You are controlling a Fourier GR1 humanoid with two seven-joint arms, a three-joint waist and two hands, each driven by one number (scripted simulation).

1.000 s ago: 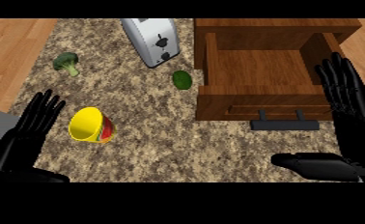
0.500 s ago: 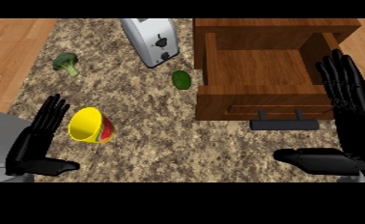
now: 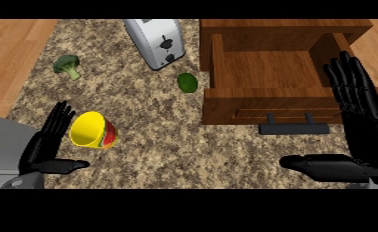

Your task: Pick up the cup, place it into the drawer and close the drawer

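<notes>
Standing upright on the speckled desk (image 3: 170,141), the yellow cup (image 3: 92,130) is at the lower left of the head view, with its open mouth turned up and a red and green pattern on its outer wall. The left hand (image 3: 46,148) stands just beside the cup, on its left side, with the fingers straight and pointing up and the thumb stretched out to the right under the cup. The fingers are apart and they do not curl around anything; I cannot tell if they touch the rim of the cup or only stand very close to it.

The wooden drawer (image 3: 273,78) is at the upper right and it is pulled open, well apart from the cup, with a dark handle (image 3: 294,127) on its front. The right hand (image 3: 353,111) is at the right edge of the view, over the right side of the drawer, fingers straight and spread, thumb pointing to the left below the handle; it holds nothing.

Between the cup and the drawer lies a small green fruit (image 3: 187,82), close to the left wall of the drawer. A silver toaster (image 3: 156,42) stands near the top, a little tilted, and a piece of broccoli (image 3: 67,66) lies at the upper left, above the cup
</notes>
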